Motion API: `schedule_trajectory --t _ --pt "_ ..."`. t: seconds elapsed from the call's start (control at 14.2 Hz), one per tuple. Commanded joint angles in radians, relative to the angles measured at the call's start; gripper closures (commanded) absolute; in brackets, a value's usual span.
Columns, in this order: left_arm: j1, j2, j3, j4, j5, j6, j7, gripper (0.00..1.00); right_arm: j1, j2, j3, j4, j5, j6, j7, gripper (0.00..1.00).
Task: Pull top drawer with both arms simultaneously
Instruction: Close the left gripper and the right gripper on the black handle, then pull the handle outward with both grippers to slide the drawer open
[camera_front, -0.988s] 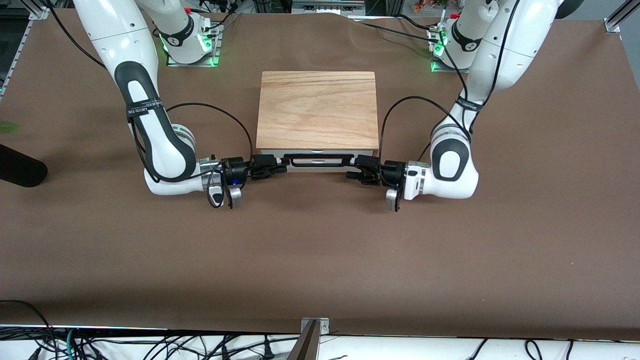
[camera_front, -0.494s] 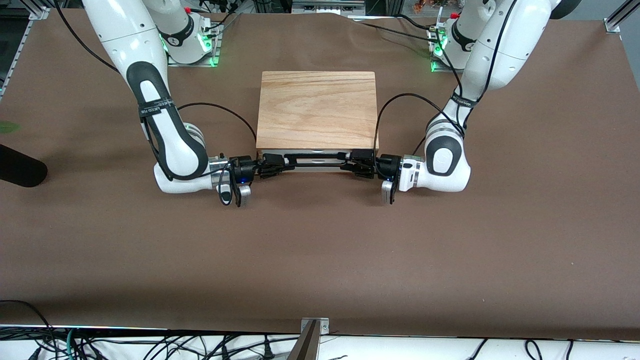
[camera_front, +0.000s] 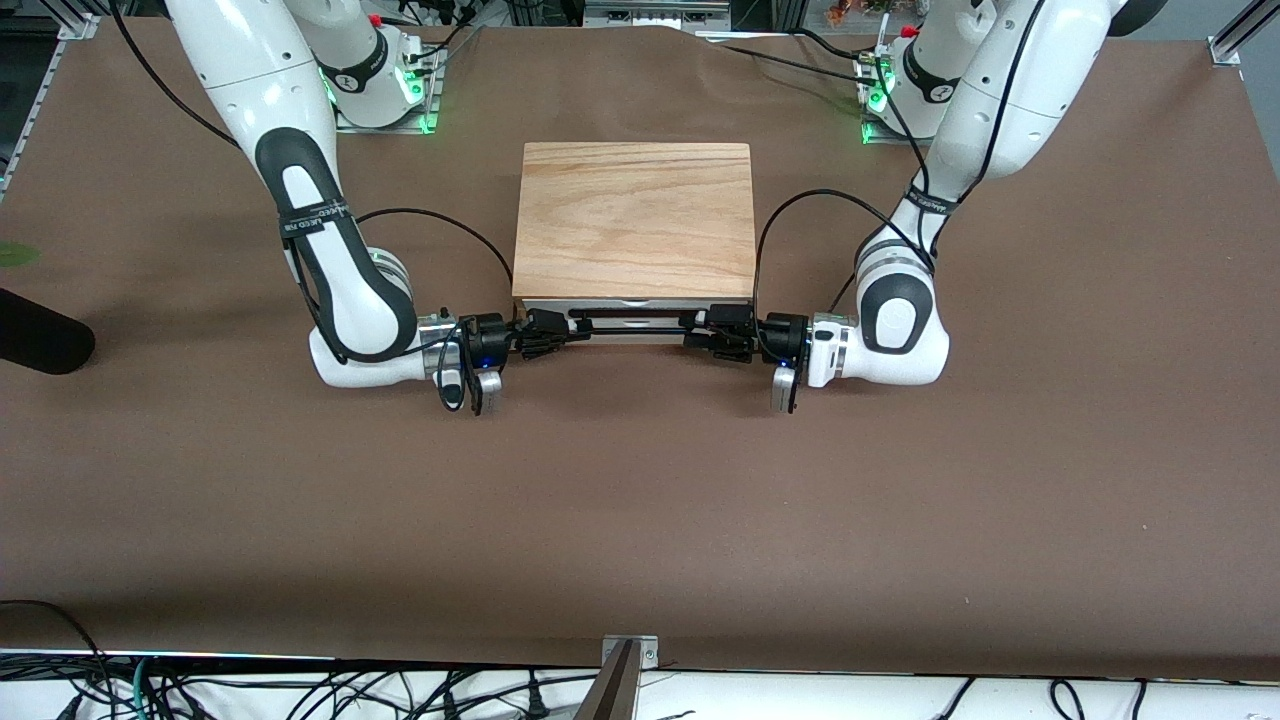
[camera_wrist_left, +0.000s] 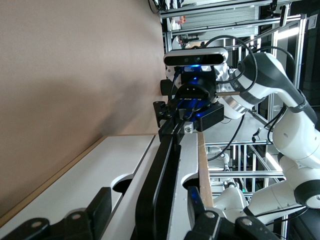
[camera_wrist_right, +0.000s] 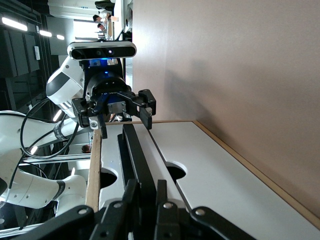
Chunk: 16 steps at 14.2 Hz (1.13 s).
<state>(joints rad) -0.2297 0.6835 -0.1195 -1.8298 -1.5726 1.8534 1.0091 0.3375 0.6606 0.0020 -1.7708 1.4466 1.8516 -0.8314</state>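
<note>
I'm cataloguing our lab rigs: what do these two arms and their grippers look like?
Both arms are white with rounded, jointed shells, black joint bands and black cables looping off the forearms. The right gripper and left gripper are small and black, with a blue light behind each. Green lights glow at both bases.

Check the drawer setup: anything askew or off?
Nothing stands out. The cabinet sits square on the table. The left gripper and right gripper are each at one end of the top drawer handle, level.

Cabinet (camera_front: 634, 218) sits mid-worktop (camera_front: 640, 520); drawer (camera_front: 633, 304) faces the front camera, left end effector (camera_front: 712, 330) and right end effector (camera_front: 553, 331) at its handle (camera_front: 632, 323) ends.
</note>
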Motion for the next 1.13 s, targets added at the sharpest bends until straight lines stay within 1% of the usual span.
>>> schedule_trajectory --t 0.0,0.07,0.14,0.21,0.49,0.56,0.64,0.71,0.78,0.85,0.92,1.06 --pt "0.007 -0.019 -0.003 -0.017 -0.035 -0.011 0.037 0.47 0.002 -0.001 0.0 0.01 0.02 -0.002 0.003 0.98" --pt "0.007 -0.019 -0.005 -0.017 -0.035 -0.011 0.039 0.56 0.002 -0.001 0.0 0.01 0.02 -0.002 0.002 0.98" --pt "0.004 -0.019 -0.005 -0.017 -0.035 -0.01 0.04 0.59 0.002 -0.001 0.0 0.011 0.02 -0.002 0.002 0.98" --pt "0.003 -0.019 -0.005 -0.017 -0.035 -0.01 0.042 0.59 0.002 -0.001 0.0 0.011 0.02 -0.002 -0.003 0.98" --pt "-0.005 -0.015 -0.005 -0.022 -0.035 -0.006 0.054 0.66 0.0 0.008 0.0 0.011 0.02 -0.002 -0.015 0.98" --pt "-0.005 -0.012 -0.003 -0.023 -0.035 -0.006 0.074 0.72 0.002 0.008 0.0 0.013 0.02 -0.002 -0.015 0.98" --pt "-0.005 -0.007 -0.003 -0.025 -0.035 -0.005 0.089 0.75 0.002 0.008 0.0 0.013 0.02 0.0 -0.015 0.98" --pt "-0.005 -0.004 -0.003 -0.025 -0.035 -0.003 0.101 0.81 0.002 0.007 0.0 0.014 0.02 0.0 -0.015 0.98" --pt "-0.005 -0.002 -0.003 -0.025 -0.035 -0.002 0.105 0.92 0.0 0.008 0.0 0.014 0.02 0.0 -0.015 0.98" --pt "-0.005 -0.002 -0.003 -0.025 -0.035 -0.002 0.106 0.93 -0.002 0.007 0.0 0.014 0.02 -0.002 -0.015 0.98" --pt "-0.005 -0.001 -0.003 -0.025 -0.034 -0.002 0.106 0.97 -0.002 0.008 0.0 0.014 0.02 -0.002 -0.015 0.98" --pt "-0.005 -0.001 -0.003 -0.025 -0.033 -0.002 0.106 0.98 -0.003 0.007 0.0 0.016 0.02 -0.002 -0.015 0.98"
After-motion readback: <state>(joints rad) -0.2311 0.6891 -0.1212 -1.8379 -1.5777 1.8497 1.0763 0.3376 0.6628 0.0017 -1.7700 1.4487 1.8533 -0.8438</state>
